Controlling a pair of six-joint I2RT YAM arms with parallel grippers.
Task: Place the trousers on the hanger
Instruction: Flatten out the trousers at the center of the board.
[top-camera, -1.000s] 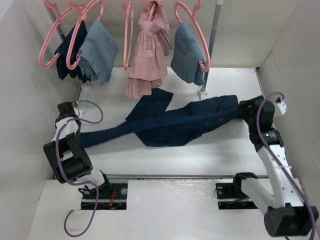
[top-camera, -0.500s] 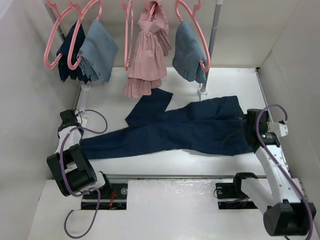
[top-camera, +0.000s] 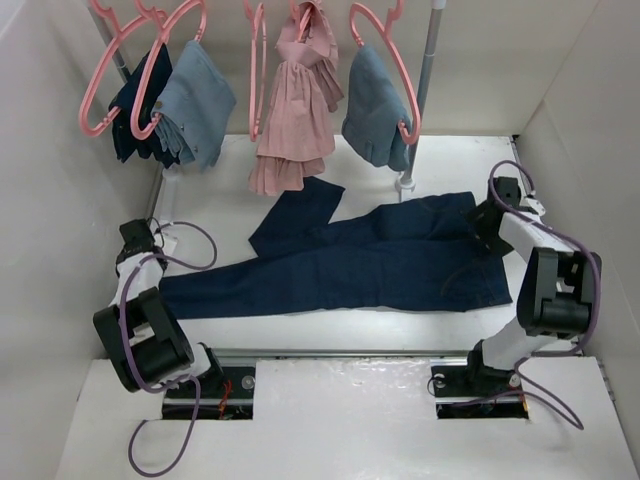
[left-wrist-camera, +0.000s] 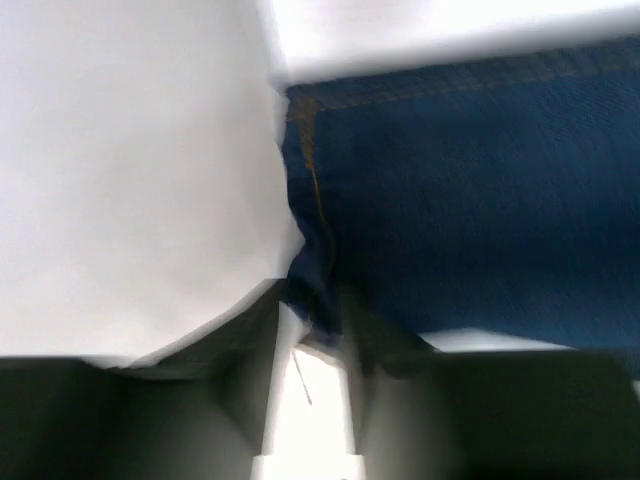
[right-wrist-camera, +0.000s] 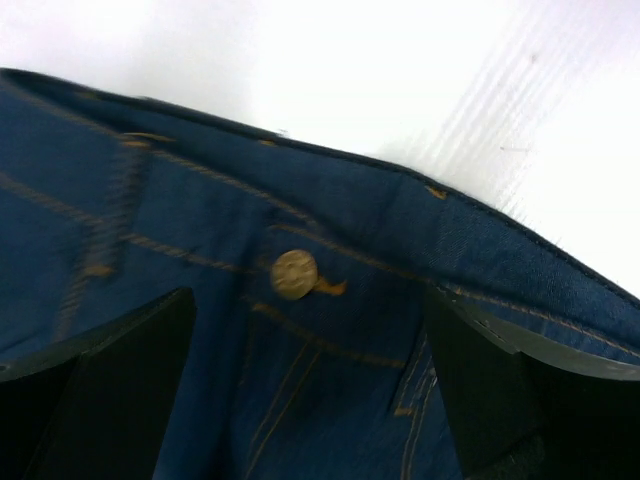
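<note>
The long dark navy-blue cloth trousers (top-camera: 370, 262) lie flat on the white table (top-camera: 460, 160). Your left gripper (left-wrist-camera: 312, 315) is opening at a leg hem. Your right gripper (right-wrist-camera: 305, 310) stands spread above the buttoned waistband, holding nothing. Risk: if you lift by the hem alone, the cloth drags and may slip free before reaching the thin pink plastic hanger (top-camera: 256, 85).
</note>
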